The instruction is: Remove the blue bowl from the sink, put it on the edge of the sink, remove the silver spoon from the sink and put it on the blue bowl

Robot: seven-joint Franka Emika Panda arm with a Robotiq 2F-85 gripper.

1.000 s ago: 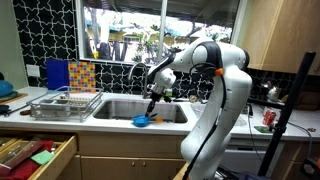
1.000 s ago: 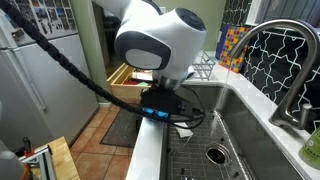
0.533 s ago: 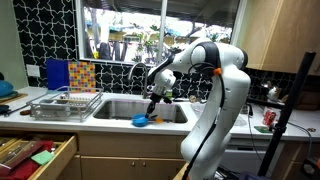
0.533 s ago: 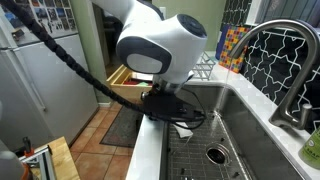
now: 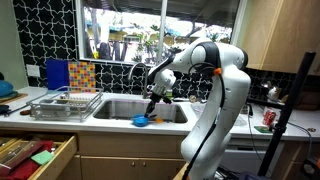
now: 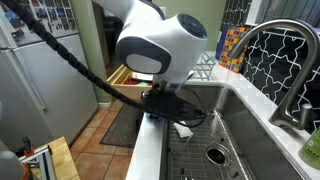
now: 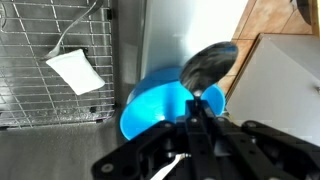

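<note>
Barely any motion: over the last second the wrist housing shifts a touch in an exterior view and now hides most of the blue under it; no change in the last half second.

Gripper [image 7: 196, 118] is narrow, jaws pinched on what looks like the handle of the spoon [image 7: 210, 62]; the handle itself is hidden between the fingers, and the spoon's head sticks out past the tips over the far side of the bowl [image 7: 150, 110]; whether it touches the bowl I cannot tell.

Bowl is out of the basin, on the front rim of the sink [image 7: 165, 35], under the gripper [image 5: 153, 103] in an exterior view, bowl [image 5: 143, 120] at the counter edge.

Handling, my read: spoon is light, stiff, smooth metal, so slippery in the pads; the handle is the right grip, keeps the head free to drop in. Bowl looks like light plastic; it will slide or tip if the spoon lands on its lip, and the rim is narrow with a drop in front; aim for the centre and release low.

White scrap [image 7: 75, 70] lies on the sink grid, well apart.

Writing: none readable; red can [image 5: 267, 118] on the counter, print too small.
</note>
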